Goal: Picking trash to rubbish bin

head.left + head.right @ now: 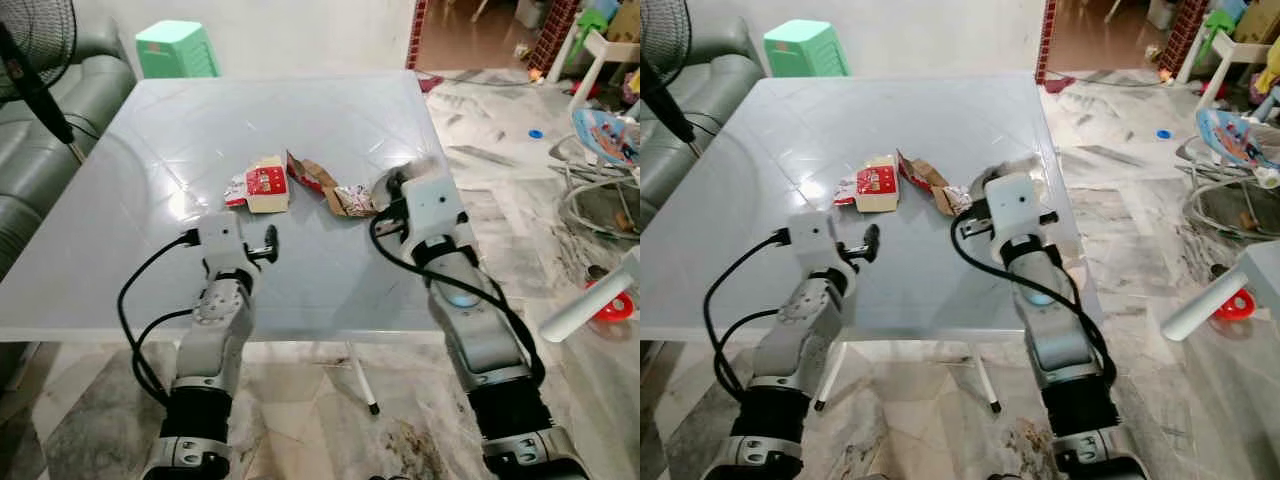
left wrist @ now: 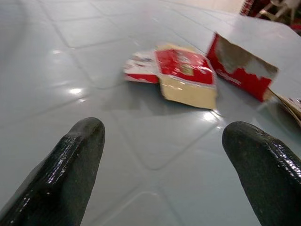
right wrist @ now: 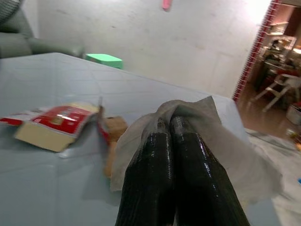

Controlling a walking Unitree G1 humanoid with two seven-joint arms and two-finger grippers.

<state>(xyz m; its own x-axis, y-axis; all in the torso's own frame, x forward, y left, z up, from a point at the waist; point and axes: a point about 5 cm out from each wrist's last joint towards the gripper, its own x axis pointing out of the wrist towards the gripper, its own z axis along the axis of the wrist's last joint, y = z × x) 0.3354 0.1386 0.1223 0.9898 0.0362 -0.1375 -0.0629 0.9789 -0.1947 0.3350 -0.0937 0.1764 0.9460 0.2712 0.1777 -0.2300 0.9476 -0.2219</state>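
Closest in, both silver arms are stretched out over the pale grey surface. The left gripper hovers low over it with its fingers spread wide and nothing between them. The right gripper has its fingers pressed together, pinching a crumpled greyish tissue that drapes over the tips.

Just past the open left fingers sits a flattened red and cream carton, lying flat near the middle of the surface. Right beside it is a torn red and brown cardboard piece, plus a crinkled wrapper that sits close to the right gripper.

Further back, a green plastic stool stands behind the far edge, with a dark green sofa and a black fan off to the left. Toys and a white chair are scattered on the marble floor to the right.
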